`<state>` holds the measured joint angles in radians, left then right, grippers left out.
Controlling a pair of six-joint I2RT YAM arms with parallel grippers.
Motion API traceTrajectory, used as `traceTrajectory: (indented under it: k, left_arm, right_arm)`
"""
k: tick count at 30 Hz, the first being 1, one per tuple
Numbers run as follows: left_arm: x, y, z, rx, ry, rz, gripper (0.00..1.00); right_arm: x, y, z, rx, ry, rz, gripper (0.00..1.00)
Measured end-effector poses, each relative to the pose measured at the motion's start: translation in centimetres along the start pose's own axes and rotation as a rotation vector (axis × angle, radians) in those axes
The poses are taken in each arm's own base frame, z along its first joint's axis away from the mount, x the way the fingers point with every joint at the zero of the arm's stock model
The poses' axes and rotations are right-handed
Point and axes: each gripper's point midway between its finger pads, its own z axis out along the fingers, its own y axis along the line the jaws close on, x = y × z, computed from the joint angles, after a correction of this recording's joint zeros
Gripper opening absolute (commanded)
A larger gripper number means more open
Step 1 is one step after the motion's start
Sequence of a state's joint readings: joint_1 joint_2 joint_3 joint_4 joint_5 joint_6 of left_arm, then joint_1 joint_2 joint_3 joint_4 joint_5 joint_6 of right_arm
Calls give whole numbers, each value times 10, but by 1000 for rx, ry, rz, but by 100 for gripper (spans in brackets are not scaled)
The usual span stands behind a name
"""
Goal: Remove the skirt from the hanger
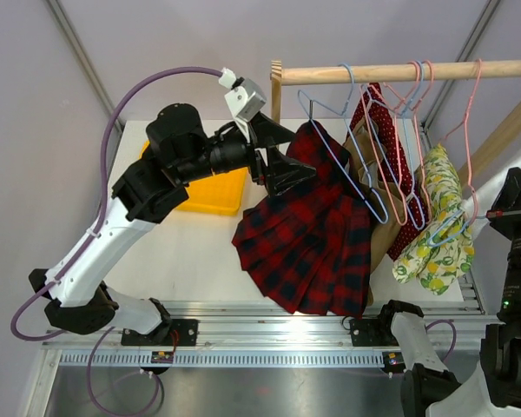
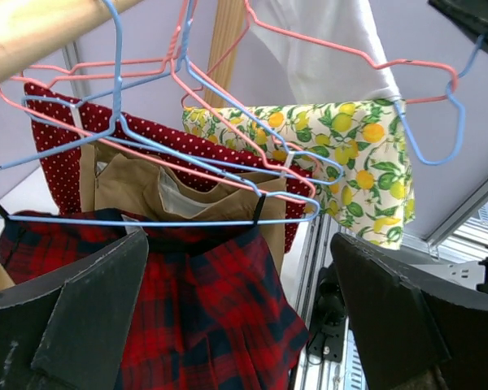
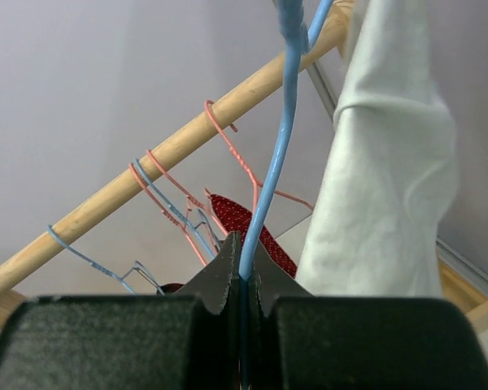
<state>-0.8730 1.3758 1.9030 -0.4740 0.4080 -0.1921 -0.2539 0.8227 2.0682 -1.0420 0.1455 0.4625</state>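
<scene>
Left gripper (image 1: 286, 153) standing wide open. Skirt (image 1: 308, 234) hanging just ahead of its fingers, strap loops riding on hanger (image 2: 187, 222) above. Right gripper (image 3: 242, 262) pinching second blue hanger (image 3: 270, 183). Skirt probably soft, light, floppy; waistband beside loops looking like best hold.

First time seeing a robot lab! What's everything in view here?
Wooden rail: one, pale, across the top.
Pleated tartan skirt: one, red and navy, hanging at the rail's left end.
Skirt's wire hanger: one, pale blue, hooked on the rail.
Other wire hangers: several, pink and pale blue, along the rail.
Dotted garment: one, red with white dots, behind the skirt.
Tan garment: one, between those two.
Lemon-print garment: one, white and yellow, rail's right end.
Plastic tray: one, yellow, on the white table.
Left gripper: one, black, open, at the skirt's top.
Right gripper: one, black, shut on a blue hanger wire.
</scene>
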Motion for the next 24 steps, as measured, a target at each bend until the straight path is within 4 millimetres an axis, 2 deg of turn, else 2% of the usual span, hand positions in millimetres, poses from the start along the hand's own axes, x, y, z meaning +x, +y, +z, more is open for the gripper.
traceTrajectory:
  k: [6,11,13,15,18,21,24]
  left_arm:
    - [28,8,12,-3,31,-24,99]
    - [48,12,12,-8,49,-36,99]
    - [47,12,12,-8,37,-31,99]
    - [43,11,12,-5,22,-25,99]
    - [41,11,11,-5,5,-17,99]
    - [49,13,10,-15,11,-21,99]
    - [59,18,11,-29,28,-28,99]
  right_arm:
    - [5,13,-4,-82,45,23,0]
    - [7,57,-9,-297,114,64,0]
    - [4,61,-7,-305,117,61,0]
    - [0,52,1,-255,94,37,0]
    - [7,22,15,-111,77,-21,0]
    - [34,-11,32,14,111,-83,0]
    - [73,-47,51,135,172,-157,0]
